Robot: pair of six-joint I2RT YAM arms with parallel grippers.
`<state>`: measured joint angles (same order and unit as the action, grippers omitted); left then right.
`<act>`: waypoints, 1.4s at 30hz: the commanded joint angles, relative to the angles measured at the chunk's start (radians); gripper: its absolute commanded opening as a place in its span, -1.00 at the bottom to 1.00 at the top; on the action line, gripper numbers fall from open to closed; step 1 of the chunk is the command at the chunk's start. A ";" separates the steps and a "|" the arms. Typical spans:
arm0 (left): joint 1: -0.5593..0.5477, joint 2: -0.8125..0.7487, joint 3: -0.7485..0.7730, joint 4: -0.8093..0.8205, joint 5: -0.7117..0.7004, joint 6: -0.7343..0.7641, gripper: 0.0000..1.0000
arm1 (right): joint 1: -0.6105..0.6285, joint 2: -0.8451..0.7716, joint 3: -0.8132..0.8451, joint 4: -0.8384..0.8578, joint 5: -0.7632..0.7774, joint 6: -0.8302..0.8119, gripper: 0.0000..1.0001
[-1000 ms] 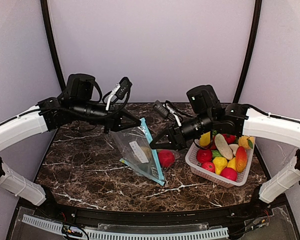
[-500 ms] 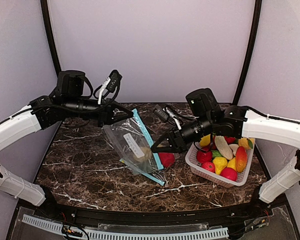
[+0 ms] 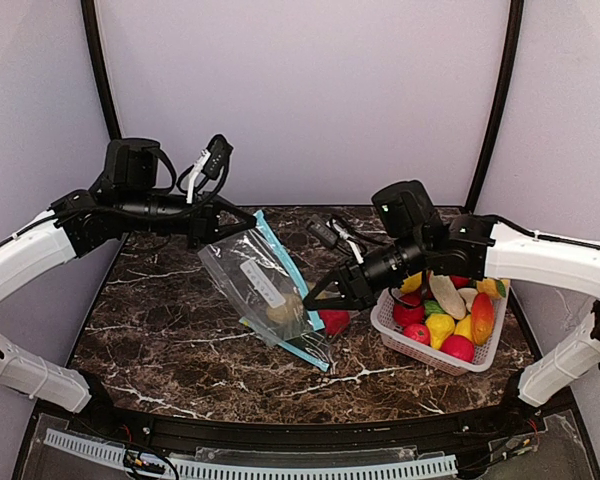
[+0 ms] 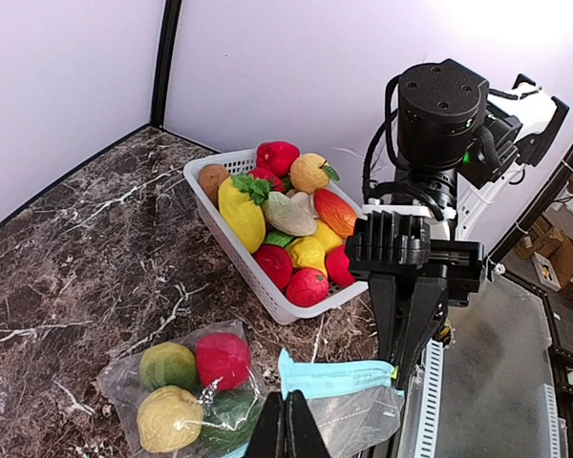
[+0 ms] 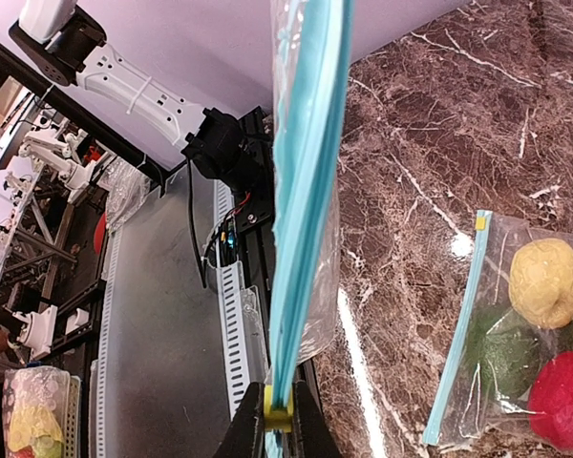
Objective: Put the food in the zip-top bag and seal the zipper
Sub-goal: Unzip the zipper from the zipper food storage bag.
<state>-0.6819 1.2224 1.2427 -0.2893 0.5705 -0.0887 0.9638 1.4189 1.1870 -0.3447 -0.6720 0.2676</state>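
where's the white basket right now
In the top view the white basket sits on the right side of the table, just right of the zip-top bag.

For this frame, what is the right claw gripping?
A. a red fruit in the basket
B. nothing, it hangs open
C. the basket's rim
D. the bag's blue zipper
D: in the right wrist view the right claw is shut on the blue zipper of the bag, right at its yellow slider.
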 commanded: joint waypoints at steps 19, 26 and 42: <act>0.050 -0.054 0.047 0.004 0.058 0.047 -0.99 | 0.027 -0.065 -0.050 -0.054 0.030 0.025 -0.68; 0.051 -0.064 0.014 -0.026 0.332 0.118 -0.99 | 0.027 -0.119 -0.044 -0.013 0.093 0.028 -0.27; 0.050 -0.066 -0.006 -0.061 0.532 0.114 -0.99 | 0.077 -0.118 -0.038 0.177 0.252 0.027 -0.02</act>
<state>-0.6369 1.1778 1.2549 -0.3317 1.0496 0.0181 1.0027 1.2640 1.1309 -0.2443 -0.4503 0.3153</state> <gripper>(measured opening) 0.010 0.498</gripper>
